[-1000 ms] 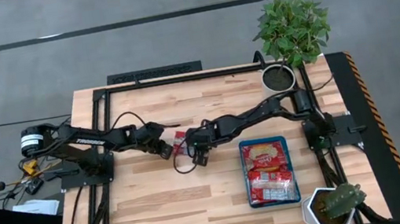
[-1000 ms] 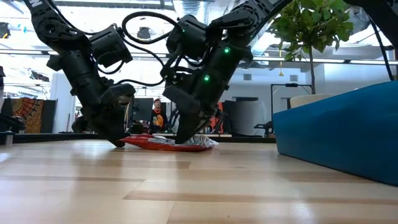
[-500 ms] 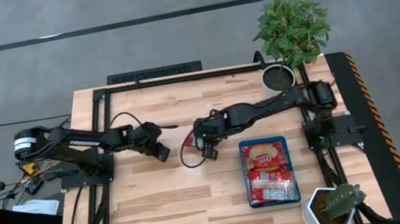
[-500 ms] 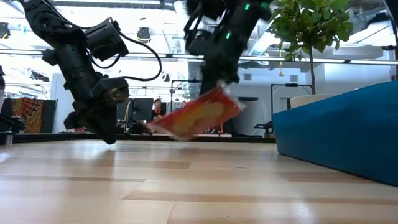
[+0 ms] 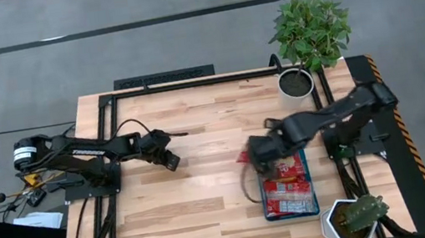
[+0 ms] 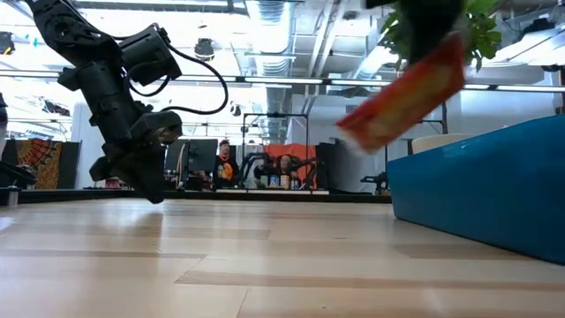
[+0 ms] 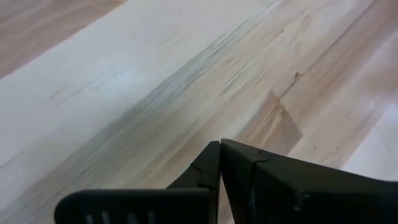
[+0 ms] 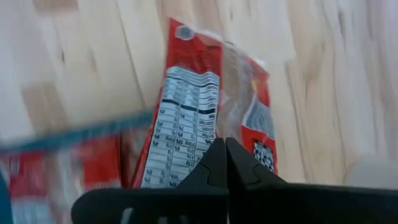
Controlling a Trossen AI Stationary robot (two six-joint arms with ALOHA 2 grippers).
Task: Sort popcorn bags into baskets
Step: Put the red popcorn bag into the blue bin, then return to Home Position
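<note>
A red popcorn packet with a white label point(image 8: 186, 106) hangs from my right gripper point(image 8: 225, 148), which is shut on it. In the high view that gripper point(image 5: 256, 153) is at the blue tray's far left corner, with the packet point(image 5: 244, 157) sticking out beside it. The low view shows the packet point(image 6: 406, 88) tilted, high above the wood. The blue tray point(image 5: 308, 174) holds several more red packets point(image 5: 284, 184). My left gripper point(image 5: 171, 161) is shut and low over bare wood left of centre point(image 7: 221, 148). My right gripper pinches the packet between its two fingers at one end edge point(image 8: 219, 134); the fingers themselves cover the exact spot. The packet is lifted clear of the table and hangs tilted below the fingers, its lower end point(image 6: 353, 137) pointing toward the table's left.
A white pot with a leafy plant point(image 5: 309, 33) stands at the far right corner and a second white pot point(image 5: 353, 220) at the near right corner, just beyond the tray. Bare wood point(image 5: 192, 206) lies between the left gripper and the tray.
My right gripper took the packet off the table's middle, raised it and carried it toward the right edge, to the blue tray. The packet went from lying flat to hanging tilted in the air. My left gripper drew slightly left, off the packet, then kept still.
</note>
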